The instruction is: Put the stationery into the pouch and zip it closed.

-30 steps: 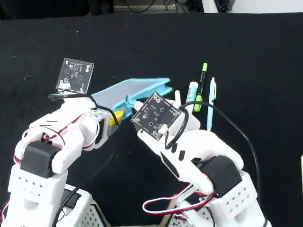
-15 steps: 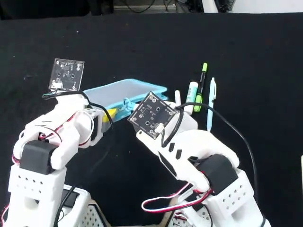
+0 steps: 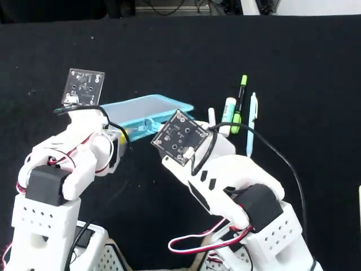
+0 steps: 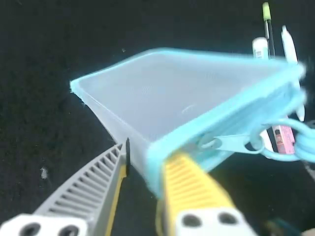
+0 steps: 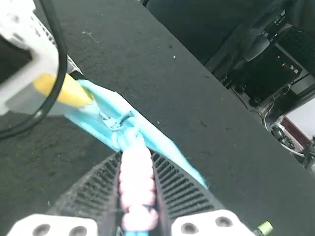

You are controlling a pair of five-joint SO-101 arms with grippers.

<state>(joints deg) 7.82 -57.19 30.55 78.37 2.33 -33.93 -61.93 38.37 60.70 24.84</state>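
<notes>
The light blue pouch (image 3: 148, 109) lies between the two arms. My left gripper (image 4: 147, 156) is closing on the pouch's (image 4: 187, 101) near edge, grey finger on one side, yellow finger (image 4: 189, 184) on the other. My right gripper (image 5: 135, 157) is shut on the pink beaded zipper pull (image 5: 136, 179), tied by a teal cord to the slider (image 5: 117, 123). In the high view it sits under its camera board (image 3: 179, 137). Beside the pouch lie a white stick (image 3: 211, 116), a white marker (image 3: 228, 107), a green highlighter (image 3: 240, 101) and a pale blue pen (image 3: 251, 121).
The black table (image 3: 293, 62) stretches open behind and to the right of the pens. The right arm's black cable (image 3: 282, 158) loops close to the blue pen. A desk edge with cables and equipment (image 5: 275, 54) sits beyond the table.
The pouch has dropped from a raised tilt to lie flatter. My right gripper with the pink pull has barely moved. The left arm drew slightly left.
</notes>
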